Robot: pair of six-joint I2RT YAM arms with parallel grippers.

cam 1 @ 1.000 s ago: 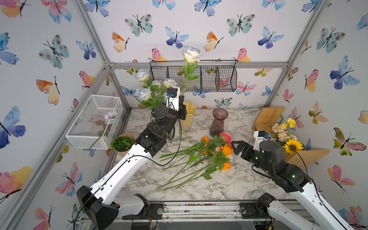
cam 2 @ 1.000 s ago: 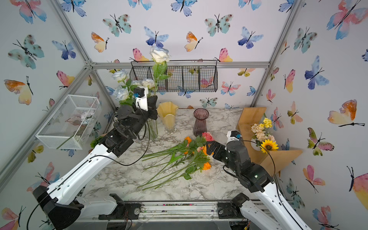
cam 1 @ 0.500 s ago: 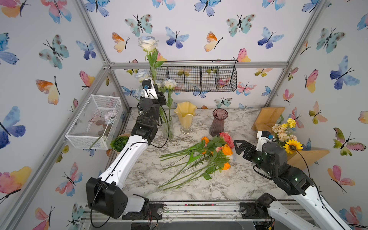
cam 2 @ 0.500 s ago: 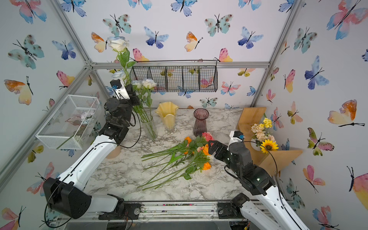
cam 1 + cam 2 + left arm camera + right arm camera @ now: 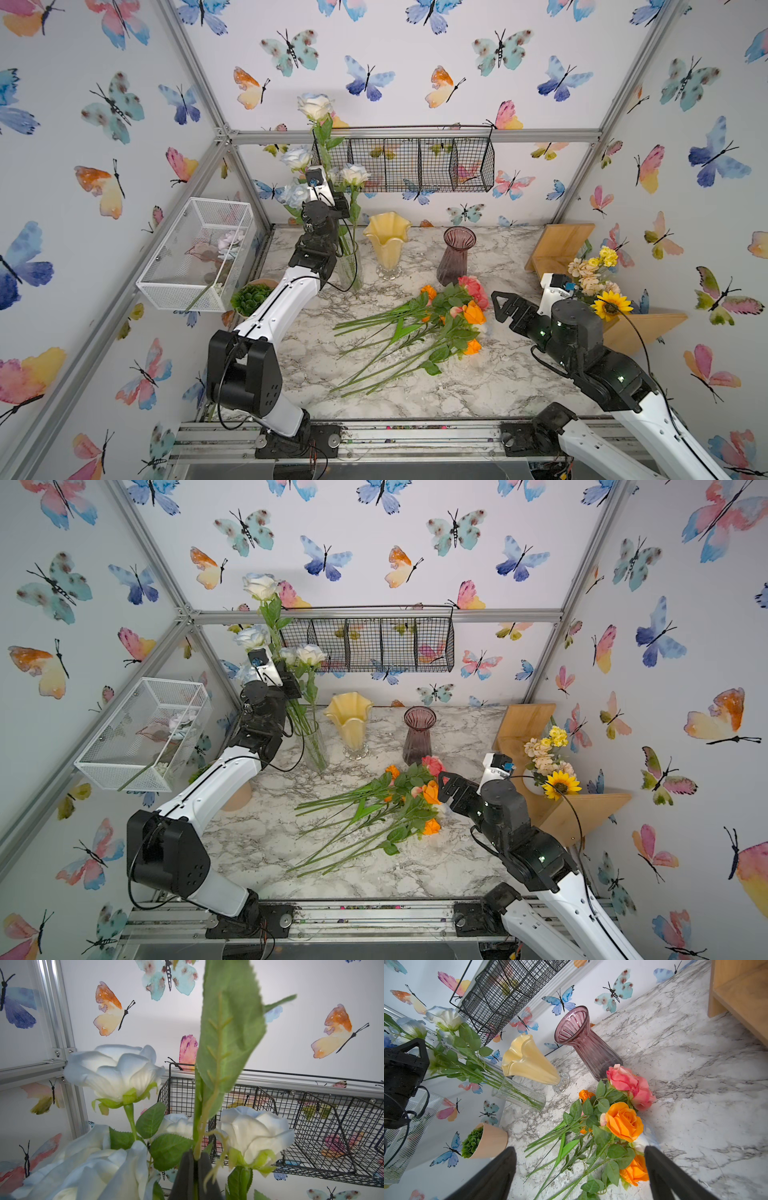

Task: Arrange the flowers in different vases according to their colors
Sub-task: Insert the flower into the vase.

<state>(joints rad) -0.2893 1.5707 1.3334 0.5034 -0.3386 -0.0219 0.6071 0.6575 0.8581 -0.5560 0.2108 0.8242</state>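
Well, the clear vase (image 5: 348, 268) holds white roses (image 5: 354, 174); the left claw (image 5: 195, 1158) pinches a taller rose (image 5: 315, 106) by its stem, right claw (image 5: 580, 1152) spread.

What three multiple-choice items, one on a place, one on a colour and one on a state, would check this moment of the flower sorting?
1. Where do the long-stemmed pink and orange artificial flowers lie?
A. In the ribbed purple glass vase
B. On the white-and-grey marble tabletop
C. In the black wire wall basket

2. What colour is the long-stemmed artificial rose held by the black left tool?
A. White
B. Orange
C. Pink

3. How does the black right tool stand?
A. Shut on an orange rose
B. Shut on the yellow vase
C. Open, gripping nothing

Key:
1 B: both top views show the stems lying flat on the tabletop.
2 A: its white head stands high above the arm, and the left wrist view shows the stem pinched between shut jaws.
3 C: the right wrist view shows its jaws wide apart, above the flowers.
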